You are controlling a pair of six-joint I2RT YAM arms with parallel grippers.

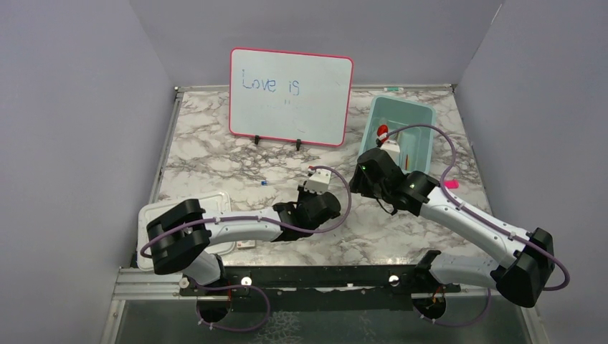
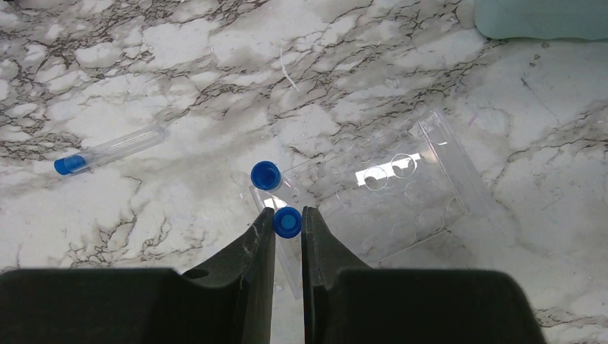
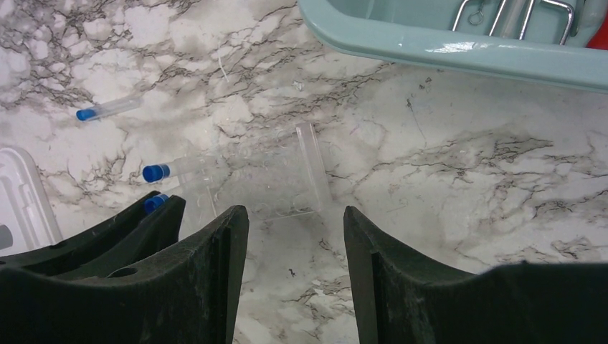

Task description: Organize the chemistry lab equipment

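My left gripper [image 2: 288,215] is shut on a blue-capped tube [image 2: 287,223], held upright at the left end of the clear rack [image 2: 401,190]. A second blue-capped tube [image 2: 265,175] stands in the rack at its far-left corner. A third [image 2: 107,152] lies loose on the table to the left. My right gripper [image 3: 295,215] is open and empty, hovering over the table close to the rack [image 3: 265,179]. The left gripper's fingers [image 3: 129,222] and the held cap [image 3: 153,203] show in the right wrist view. The squeeze bottle's red nozzle [image 1: 383,132] and metal tongs [image 3: 516,14] are in the teal bin [image 1: 369,125].
The pink-framed whiteboard [image 1: 290,97] stands at the back centre. A pink marker [image 1: 450,184] lies right of my right arm. A white tray [image 1: 208,204] sits at the near left. The teal bin's rim [image 3: 444,54] is just beyond my right gripper.
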